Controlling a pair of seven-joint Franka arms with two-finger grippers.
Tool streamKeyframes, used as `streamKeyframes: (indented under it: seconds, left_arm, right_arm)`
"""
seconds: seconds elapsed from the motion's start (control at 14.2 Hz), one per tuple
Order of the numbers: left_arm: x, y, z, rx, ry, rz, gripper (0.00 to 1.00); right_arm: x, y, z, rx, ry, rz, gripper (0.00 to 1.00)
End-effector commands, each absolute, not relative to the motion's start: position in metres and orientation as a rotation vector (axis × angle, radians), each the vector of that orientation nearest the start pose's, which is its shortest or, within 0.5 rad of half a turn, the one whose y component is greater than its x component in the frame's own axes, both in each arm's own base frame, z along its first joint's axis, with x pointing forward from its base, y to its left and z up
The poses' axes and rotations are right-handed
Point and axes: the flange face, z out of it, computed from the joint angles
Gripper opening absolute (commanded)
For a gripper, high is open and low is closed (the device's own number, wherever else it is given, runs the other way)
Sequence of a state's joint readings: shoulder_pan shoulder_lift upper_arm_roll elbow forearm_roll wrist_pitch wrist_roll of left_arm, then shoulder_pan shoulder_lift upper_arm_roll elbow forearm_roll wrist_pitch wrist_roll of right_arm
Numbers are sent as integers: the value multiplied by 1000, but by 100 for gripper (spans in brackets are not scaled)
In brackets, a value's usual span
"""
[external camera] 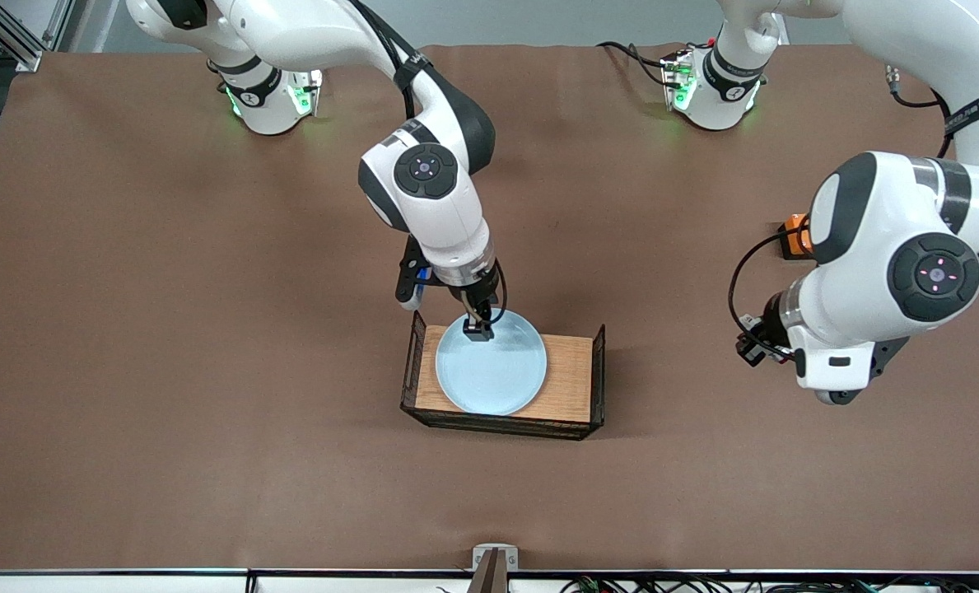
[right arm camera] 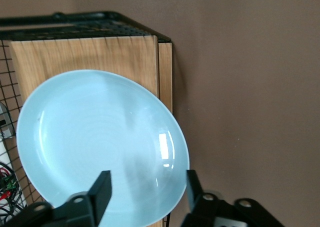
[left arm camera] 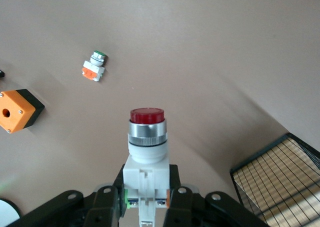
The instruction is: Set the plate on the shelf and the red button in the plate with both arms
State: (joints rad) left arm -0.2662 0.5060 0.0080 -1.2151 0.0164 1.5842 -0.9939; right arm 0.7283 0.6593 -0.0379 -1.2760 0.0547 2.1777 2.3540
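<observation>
Plate (external camera: 491, 362) lies flat on the wooden tray (external camera: 570, 375); right gripper (external camera: 477, 328) fingers spread wide over its rim, apparently released. Left gripper (left arm camera: 145, 199) fingers clamp the red button (left arm camera: 146, 142) by its white block above the surface, cap forward, awaiting placement.

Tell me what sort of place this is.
Likely a robotics lab bench: a brown-covered table, aluminium framing at one corner, and loose industrial parts such as an orange box with a hole.
</observation>
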Motion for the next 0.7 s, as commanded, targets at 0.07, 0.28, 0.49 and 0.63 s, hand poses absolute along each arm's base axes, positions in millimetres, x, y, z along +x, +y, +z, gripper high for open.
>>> streamKeyframes:
  seconds: [0.07, 0.28, 0.49, 0.63]
  left_arm:
    - [659, -204, 503, -2882, -1080, 105, 7]
    - [654, -216, 524, -2951, -1094, 79, 7]
    - [651, -247, 532, -3004, -1163, 18, 7]
    - [645, -274, 537, -3018, -1215, -21, 7]
  right_arm:
    - [585, 490, 399, -1915, 2151, 7, 100]
    - [579, 488, 413, -1931, 2166, 18, 100]
    - [565, 476, 468, -1951, 2167, 22, 100]
    - [552, 460, 518, -2014, 2110, 15, 99]
